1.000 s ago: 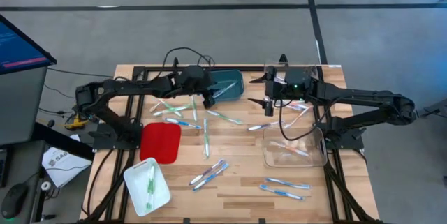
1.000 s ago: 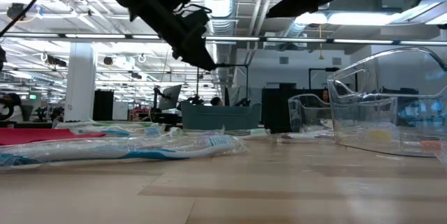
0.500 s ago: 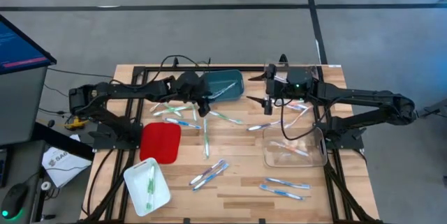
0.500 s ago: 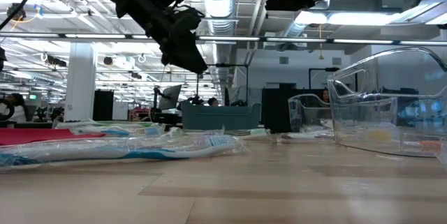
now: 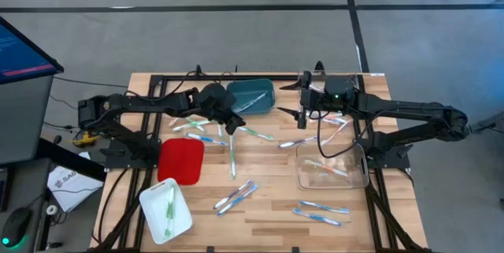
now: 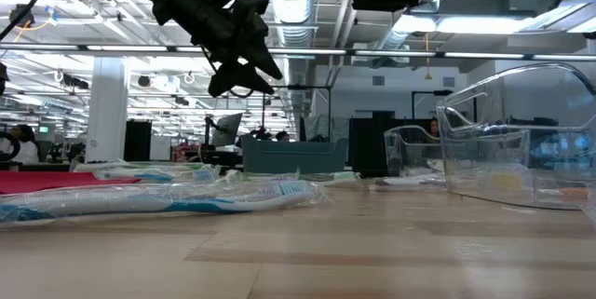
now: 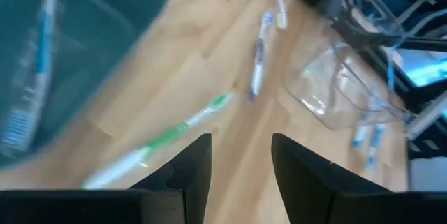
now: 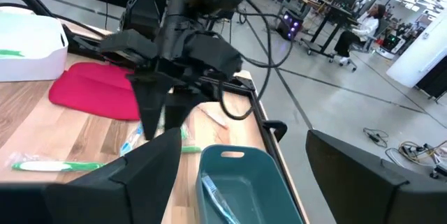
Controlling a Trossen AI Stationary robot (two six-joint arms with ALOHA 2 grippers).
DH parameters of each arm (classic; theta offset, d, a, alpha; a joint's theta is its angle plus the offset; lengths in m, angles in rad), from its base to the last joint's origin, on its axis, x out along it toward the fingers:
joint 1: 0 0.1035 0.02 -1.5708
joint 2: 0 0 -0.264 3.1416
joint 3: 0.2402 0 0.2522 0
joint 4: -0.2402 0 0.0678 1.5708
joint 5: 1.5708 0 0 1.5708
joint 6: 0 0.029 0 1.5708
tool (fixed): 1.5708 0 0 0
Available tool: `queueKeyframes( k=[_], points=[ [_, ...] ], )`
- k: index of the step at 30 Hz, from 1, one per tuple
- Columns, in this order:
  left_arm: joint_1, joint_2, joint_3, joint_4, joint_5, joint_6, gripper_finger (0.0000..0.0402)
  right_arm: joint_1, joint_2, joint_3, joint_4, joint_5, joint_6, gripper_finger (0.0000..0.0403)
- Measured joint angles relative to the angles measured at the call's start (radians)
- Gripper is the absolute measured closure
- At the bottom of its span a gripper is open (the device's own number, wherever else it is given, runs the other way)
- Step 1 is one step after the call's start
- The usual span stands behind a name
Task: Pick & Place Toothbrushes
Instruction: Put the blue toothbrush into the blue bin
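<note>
Most toothbrushes lie loose on the table, so by my reckoning the sorting is well short of half done; the left pincer hangs above the wood with its fingers parted and nothing between them, and right beneath and just ahead of it lies a green brush, the likeliest next pick; just beside the pincer on its far side sits the teal bin, which already holds at least one blue brush; near its other side a cluster of blue and green brushes rests on the boards, and beyond them stands the red tray, on which I can see no brush; farther off toward the table's front are a pair of blue-and-white brushes; farther again, at the front corner, the white tray carries a green one; across the table the right pincer waits aloft with its fingers spread wide and nothing held, well apart from the left; past it more brushes lie scattered; the clear bin holds a few, and two blue ones lie on the wood in front of it; how many sit in each bin I cannot tell.
</note>
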Motion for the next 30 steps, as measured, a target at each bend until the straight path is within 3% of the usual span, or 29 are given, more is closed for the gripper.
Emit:
queueKeyframes(
  k=[19, 30],
  points=[
    [-0.202, 0.0, 0.0, 0.039, -0.09, 0.104, 0.0257, 0.002, 0.0, 0.0, -0.003, 0.001, 0.116, 0.0101],
    [-0.329, 0.001, 0.0, 0.097, -0.132, 0.104, 0.0257, 0.1, 0.0, 0.0, 0.037, 0.001, 0.167, 0.0101]
  ],
)
